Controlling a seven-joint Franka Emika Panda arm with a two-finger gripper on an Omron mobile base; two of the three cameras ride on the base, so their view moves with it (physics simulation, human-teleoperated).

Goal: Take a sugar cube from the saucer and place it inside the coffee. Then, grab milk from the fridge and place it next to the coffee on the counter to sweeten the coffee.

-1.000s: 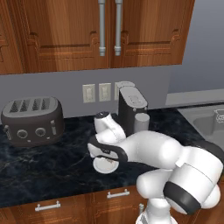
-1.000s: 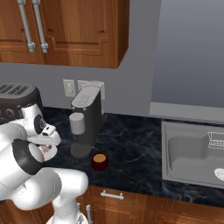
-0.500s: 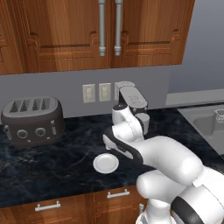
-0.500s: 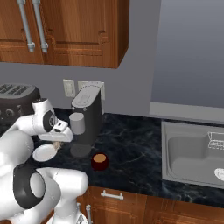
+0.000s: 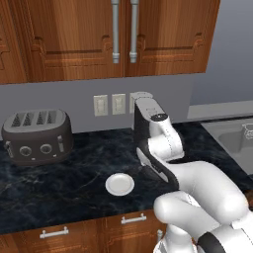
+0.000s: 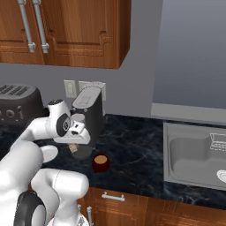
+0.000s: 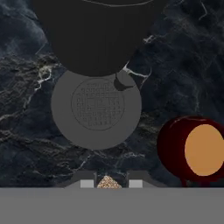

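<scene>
Fingers [image 7: 87, 183] of the gripper [image 7: 109, 183] pinch the tan speckled sugar cube [image 7: 109, 182] between them, held in the air above the black marble counter [image 7: 183, 57]. Seen from the hand, the grey round drip base of the coffee machine [image 7: 96, 107] lies directly below, with the dark red coffee [image 7: 195, 150] cup just beside it, tan liquid showing. From the right base view the gripper [image 6: 73, 148] hangs in front of the machine [image 6: 89, 114], the cup [image 6: 100, 163] nearby. The white saucer [image 5: 119, 184] sits bare on the counter, a toaster [image 5: 35, 136] further off.
</scene>
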